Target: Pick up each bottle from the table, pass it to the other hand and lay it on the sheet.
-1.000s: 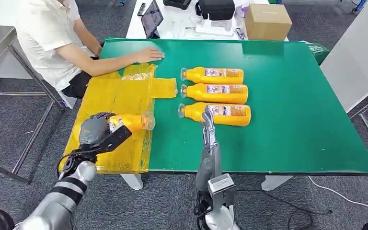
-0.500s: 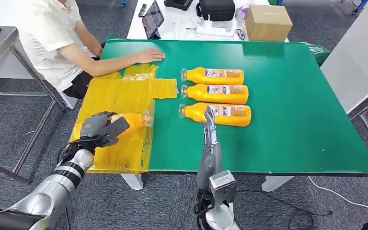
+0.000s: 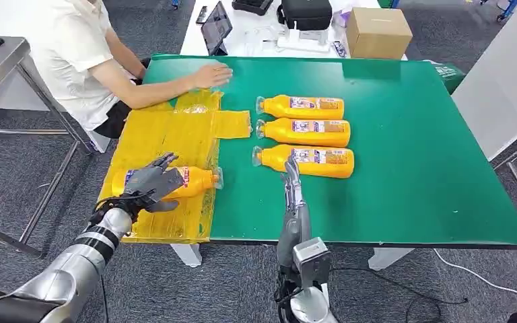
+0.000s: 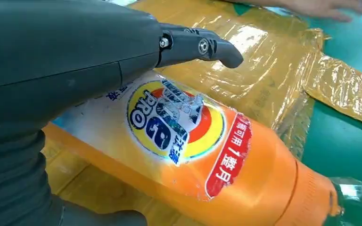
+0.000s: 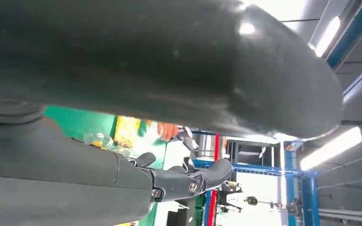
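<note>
The bottles are orange detergent bottles with clear caps, four in the head view, and my reading is that one of the four is as good as delivered while three are untouched. The green worktop (image 3: pixel 404 175) carries everything: a yellow plastic sheet (image 3: pixel 168 131) covers its left part, near a seated person whose hand (image 3: pixel 210 74) rests flat on the green surface beyond the sheet. Just right of the sheet, toward the middle, the three waiting bottles lie side by side with caps pointing left: the far bottle (image 3: pixel 301 106), the middle bottle (image 3: pixel 304 132) and the near bottle (image 3: pixel 305 161). The fourth bottle (image 3: pixel 192 180) lies on its side on the sheet's near part, cap toward the sheet's edge. The left robot hand (image 3: pixel 149 183) lies over its labelled end with fingers spread, not wrapped around it; the left wrist view shows a finger (image 4: pixel 202 46) lifted above the label, so I judge the release is under way. The right robot hand (image 3: pixel 292 176) stands at the near bottle with straight fingers, holding nothing, placed to take it next.
</note>
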Controlling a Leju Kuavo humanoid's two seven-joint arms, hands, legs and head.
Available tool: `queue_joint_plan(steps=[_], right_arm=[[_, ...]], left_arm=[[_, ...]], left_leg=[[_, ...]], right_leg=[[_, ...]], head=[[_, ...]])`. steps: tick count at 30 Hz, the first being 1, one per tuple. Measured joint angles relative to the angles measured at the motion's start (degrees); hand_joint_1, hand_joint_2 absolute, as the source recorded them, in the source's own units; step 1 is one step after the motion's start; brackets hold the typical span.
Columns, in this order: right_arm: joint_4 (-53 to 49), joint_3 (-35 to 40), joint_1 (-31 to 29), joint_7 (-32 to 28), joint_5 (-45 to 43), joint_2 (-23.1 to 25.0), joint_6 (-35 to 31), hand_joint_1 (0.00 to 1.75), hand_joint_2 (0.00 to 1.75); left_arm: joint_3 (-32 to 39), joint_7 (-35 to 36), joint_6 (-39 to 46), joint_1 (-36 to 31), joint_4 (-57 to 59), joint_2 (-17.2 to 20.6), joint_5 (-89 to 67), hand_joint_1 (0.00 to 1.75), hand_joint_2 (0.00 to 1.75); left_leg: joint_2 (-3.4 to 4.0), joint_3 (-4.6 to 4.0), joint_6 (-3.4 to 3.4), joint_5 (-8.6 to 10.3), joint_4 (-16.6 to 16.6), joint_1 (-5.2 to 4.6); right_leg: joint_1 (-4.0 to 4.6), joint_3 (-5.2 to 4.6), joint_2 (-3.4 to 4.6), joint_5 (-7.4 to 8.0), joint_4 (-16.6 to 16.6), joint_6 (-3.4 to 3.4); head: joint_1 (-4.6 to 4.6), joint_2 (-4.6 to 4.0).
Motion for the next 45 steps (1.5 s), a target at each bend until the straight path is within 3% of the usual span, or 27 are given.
queue_joint_plan(steps=[5, 8, 9, 12, 14, 15, 19, 21, 24, 27, 30, 33, 40, 45], right_arm=[[0.31, -0.22, 0.02, 0.00, 0.18, 0.00, -0.57, 0.00, 0.00], [0.31, -0.33, 0.33, 0.00, 0.81, 0.00, -2.01, 0.00, 0.00], [0.31, -0.35, 0.50, 0.00, 1.47, -0.02, -3.41, 0.00, 0.00], [0.77, 0.29, 0.65, 0.00, 3.83, -0.31, -10.81, 0.00, 0.00], [1.46, 1.11, 0.54, 0.00, 5.74, -0.68, -15.72, 0.00, 0.00], [1.88, 1.46, 0.42, 0.00, 6.62, -0.83, -17.13, 0.00, 1.75], [3.70, 2.29, 0.00, 0.02, 10.53, -1.33, -18.51, 0.00, 1.75], [7.07, 1.33, -0.71, 0.02, 22.34, -1.42, -18.60, 0.00, 1.75], [10.86, -6.75, -1.00, 0.02, 50.16, -0.53, -18.80, 0.00, 1.75], [12.15, -17.09, -2.05, 0.72, 62.36, 0.04, -18.91, 0.00, 1.75], [13.23, -24.62, -3.55, 5.93, 68.97, -0.20, -18.91, 0.00, 1.75], [16.86, -27.39, -6.32, 17.26, 76.57, -2.37, -18.93, 0.00, 1.75], [26.21, -28.41, -12.34, 25.16, 77.24, -7.02, -18.93, 0.00, 1.75], [33.95, -27.30, -16.72, 26.84, 76.72, -9.01, -18.95, 0.00, 1.75]], left_arm=[[-1.09, -1.53, -1.01, 1.94, -3.36, -0.04, 0.76, 0.00, 1.75], [-1.33, -3.75, 4.35, 6.01, -8.86, -0.68, 4.80, 0.00, 1.75], [-1.33, -4.77, 7.88, 8.04, -11.79, -1.18, 6.92, 0.00, 1.75], [-0.44, -12.86, 28.79, 15.32, -23.76, -4.99, 15.84, 0.00, 1.75], [0.04, -17.67, 36.73, 18.00, -30.02, -7.64, 17.88, 0.00, 1.75], [0.50, -18.99, 37.07, 19.12, -32.23, -8.64, 18.27, 0.00, 1.75], [1.85, -21.10, 37.07, 22.10, -38.76, -11.87, 20.36, 0.00, 1.75], [2.62, -23.15, 37.07, 23.41, -40.94, -13.07, 25.19, 0.00, 1.75], [2.62, -24.48, 37.07, 27.20, -44.95, -14.56, 29.79, 0.00, 1.75], [1.99, -24.18, 37.07, 31.30, -49.00, -15.10, 33.09, 0.00, 1.75], [0.52, -21.99, 36.94, 33.69, -51.59, -14.86, 35.96, 0.00, 1.75], [-1.80, -20.35, 35.82, 34.66, -52.83, -14.29, 37.25, 0.00, 1.75], [-6.23, -19.56, 35.43, 35.29, -53.81, -13.29, 36.68, 0.00, 1.75], [-8.00, -18.91, 35.43, 35.36, -54.16, -12.76, 36.48, 0.00, 1.75]], left_leg=[[0.01, 0.00, 0.00, 0.00, 0.00, 0.00], [0.10, -0.02, 0.00, -0.01, 0.00, 0.00], [0.17, -0.05, 0.00, -0.01, 0.01, -0.02], [0.16, -0.29, 0.01, -0.02, 0.02, -0.03], [0.12, -0.34, 0.04, -0.05, 0.02, -0.04], [0.11, -0.34, 0.05, -0.08, 0.02, -0.04], [0.15, -0.32, 0.04, -0.09, 0.01, -0.02], [0.21, -0.27, 0.04, -0.09, 0.01, -0.01], [0.17, -0.29, 0.04, -0.07, 0.01, -0.01], [0.13, -0.33, 0.05, -0.07, 0.01, -0.04], [0.13, -0.34, 0.08, -0.09, 0.02, -0.09], [0.13, -0.34, 0.11, -0.07, 0.02, -0.10], [0.17, -0.32, 0.14, -0.04, 0.02, -0.08], [0.16, -0.33, 0.14, -0.03, 0.02, -0.07]], right_leg=[[0.00, -0.01, 0.01, 0.00, 0.00, 0.00], [0.00, -0.08, 0.05, 0.00, 0.00, 0.00], [-0.01, -0.12, 0.06, 0.00, 0.00, 0.00], [-0.02, -0.32, 0.05, 0.00, -0.02, 0.00], [-0.02, -0.32, 0.03, -0.01, -0.03, 0.01], [-0.02, -0.32, 0.03, -0.02, -0.04, 0.02], [0.00, -0.34, 0.05, -0.01, -0.04, 0.01], [0.00, -0.34, 0.06, 0.00, -0.04, 0.01], [0.00, -0.31, 0.04, -0.01, -0.04, 0.01], [-0.03, -0.31, 0.03, -0.01, -0.04, 0.02], [-0.06, -0.31, 0.03, 0.00, -0.07, 0.03], [-0.07, -0.31, 0.03, 0.02, -0.07, 0.05], [-0.04, -0.31, 0.04, 0.04, -0.06, 0.06], [-0.04, -0.30, 0.03, 0.03, -0.06, 0.06]], head=[[0.00, 0.00], [0.00, 0.00], [0.00, 0.00], [0.02, 0.00], [0.02, 0.00], [0.00, 0.00], [0.00, 0.00], [0.00, 0.00], [-0.02, 0.00], [0.00, 0.00], [0.00, 0.00], [-0.02, 0.00], [-0.04, 0.00], [0.00, 0.00]])
